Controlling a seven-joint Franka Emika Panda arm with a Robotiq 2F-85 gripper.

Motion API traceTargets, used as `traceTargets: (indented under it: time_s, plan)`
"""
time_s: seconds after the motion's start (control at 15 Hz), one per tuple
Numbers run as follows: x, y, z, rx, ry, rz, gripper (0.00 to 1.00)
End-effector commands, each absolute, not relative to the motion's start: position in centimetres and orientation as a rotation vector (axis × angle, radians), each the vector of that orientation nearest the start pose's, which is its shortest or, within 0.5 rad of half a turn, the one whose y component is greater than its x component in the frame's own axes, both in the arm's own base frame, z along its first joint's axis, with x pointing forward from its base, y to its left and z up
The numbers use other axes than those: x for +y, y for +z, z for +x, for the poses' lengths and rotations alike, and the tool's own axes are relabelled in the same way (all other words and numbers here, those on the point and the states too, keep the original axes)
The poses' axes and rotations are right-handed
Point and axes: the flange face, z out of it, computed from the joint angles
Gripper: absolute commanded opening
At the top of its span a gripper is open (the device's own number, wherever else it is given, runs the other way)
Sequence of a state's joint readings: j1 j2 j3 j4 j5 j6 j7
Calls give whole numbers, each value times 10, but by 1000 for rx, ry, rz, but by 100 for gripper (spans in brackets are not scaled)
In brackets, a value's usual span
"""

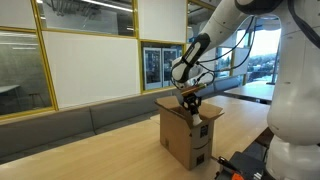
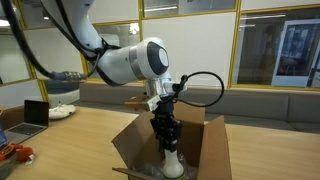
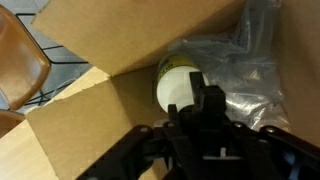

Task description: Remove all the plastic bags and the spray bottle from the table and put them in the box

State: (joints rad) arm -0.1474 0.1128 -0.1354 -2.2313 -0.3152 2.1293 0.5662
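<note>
The step in hand is judged to be the setting-down of the spray bottle [image 2: 172,163] inside the cardboard box [image 2: 215,150], which is seen standing toward the near edge of the desk [image 2: 80,135] in an exterior view. The pincer [image 2: 167,140] is held down inside the open top of the box, directly over the bottle's upper end. It is clamped on the bottle, though the fingertips are dark and are partly hidden in the wrist view. For the step to be done well, the bottle should be brought to rest on the box floor or on the bags before the grip is let go. The pincer should then be lifted straight up, so that neither the flaps nor the walls are caught. In the wrist view, the pale rounded end of the bottle [image 3: 176,82] is seen just beyond the fingers, and crumpled clear plastic bags [image 3: 245,65] are seen lying beside it against the far wall. A laptop [image 2: 35,112] is seen toward the far corner of the desk, well apart from the box.
</note>
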Motion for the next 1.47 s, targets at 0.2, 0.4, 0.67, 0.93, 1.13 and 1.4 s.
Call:
traceTargets:
  time_s: [0.2, 0.4, 0.67, 0.93, 1.13, 1.4]
  plan:
    - [-164, 299, 505, 991, 373, -3244, 69]
    - [-169, 300, 506, 988, 375, -3240, 92]
    - [-175, 311, 504, 996, 342, -3240, 100]
    - [-175, 342, 497, 998, 309, -3270, 100]
    - [-168, 383, 482, 963, 241, -3321, 100]
    - [-154, 446, 451, 921, 132, -3401, 100]
